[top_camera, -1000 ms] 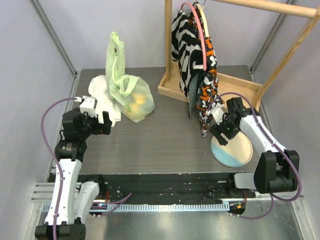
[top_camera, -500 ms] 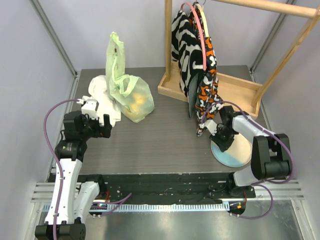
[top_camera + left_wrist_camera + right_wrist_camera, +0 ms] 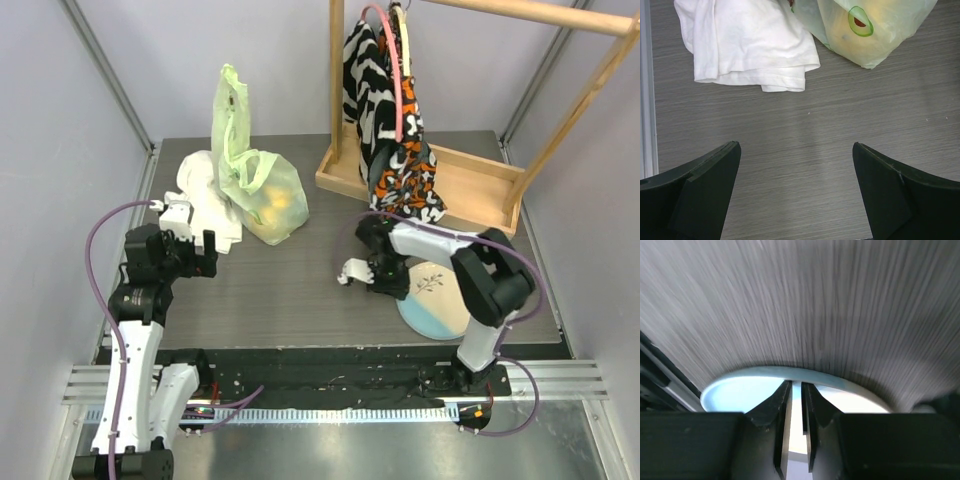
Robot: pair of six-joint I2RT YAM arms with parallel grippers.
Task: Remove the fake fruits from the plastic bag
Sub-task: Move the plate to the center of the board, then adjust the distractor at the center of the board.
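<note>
The left gripper (image 3: pixel 208 252) hovers over the left side of the grey table (image 3: pixel 300 270) with its two black fingers (image 3: pixel 705 185) spread wide and nothing between them. In its wrist view only bare table shows between the fingertips. The right gripper (image 3: pixel 390 285) is low near the table's middle, at the left rim of a pale blue and cream plate (image 3: pixel 445 310). In its own blurred wrist view its fingers (image 3: pixel 782 405) are pinched to a narrow slit, apparently clamped on the plate's rim, which curves just past the tips. The plastic bag (image 3: pixel 262 195), thin and translucent pale green, sits toward the far left of the table, its handle loops standing up against the back wall. It lies beyond the left gripper and a little to that gripper's right, near it but not touching. From the right gripper it is well apart, across the table to the far left. The fake fruits are inside the bag. Through the plastic, the left wrist view shows a halved green avocado (image 3: pixel 860 21) with a brown stone, pressed against a large yellow fruit (image 3: pixel 890 20). The other fruits cannot be made out. A crumpled white cloth (image 3: pixel 205 185) lies against the bag's left side, between the bag and the left gripper. At the far right stands a wooden rack (image 3: pixel 450 175) hung with patterned garments (image 3: pixel 395 130).
</note>
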